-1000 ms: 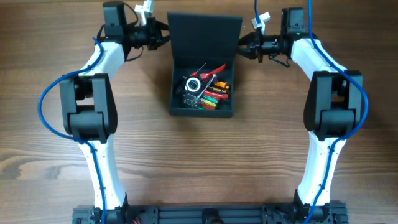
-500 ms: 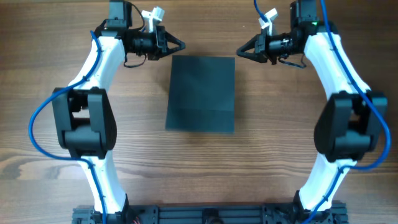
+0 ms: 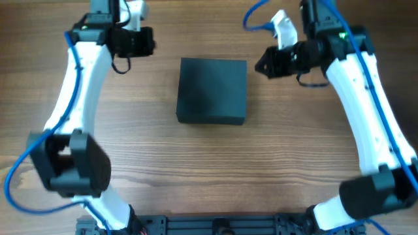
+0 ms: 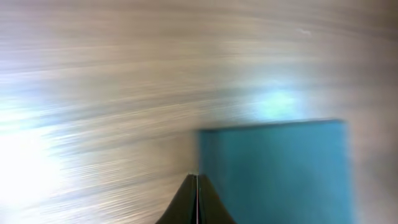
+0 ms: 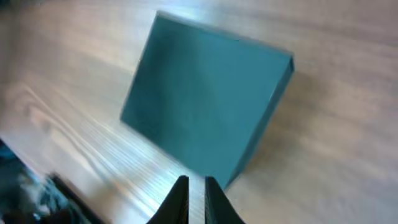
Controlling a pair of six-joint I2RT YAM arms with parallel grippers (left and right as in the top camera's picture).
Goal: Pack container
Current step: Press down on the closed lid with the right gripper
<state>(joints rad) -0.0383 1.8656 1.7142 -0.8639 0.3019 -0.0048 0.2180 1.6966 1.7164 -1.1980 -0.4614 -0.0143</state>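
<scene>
The container (image 3: 212, 90) is a dark teal-grey square box in the middle of the wooden table, with its flat lid down and its contents hidden. My left gripper (image 3: 150, 41) is off to its far left, apart from it and shut with nothing in it. In the left wrist view the fingertips (image 4: 197, 200) meet in a point beside the container (image 4: 273, 168). My right gripper (image 3: 259, 65) hovers just off the box's far right corner, shut and holding nothing. The right wrist view looks down on the container (image 5: 205, 106), with only a thin slit between the fingertips (image 5: 196, 198).
Bare wood-grain table (image 3: 209, 170) surrounds the box on all sides. A black rail (image 3: 215, 226) with the arm bases runs along the front edge. Blue cables (image 3: 258, 13) loop off both arms.
The lid, open a second ago with tools showing inside, is now down. Both grippers have pulled back from the box's far corners, the left one farther outward.
</scene>
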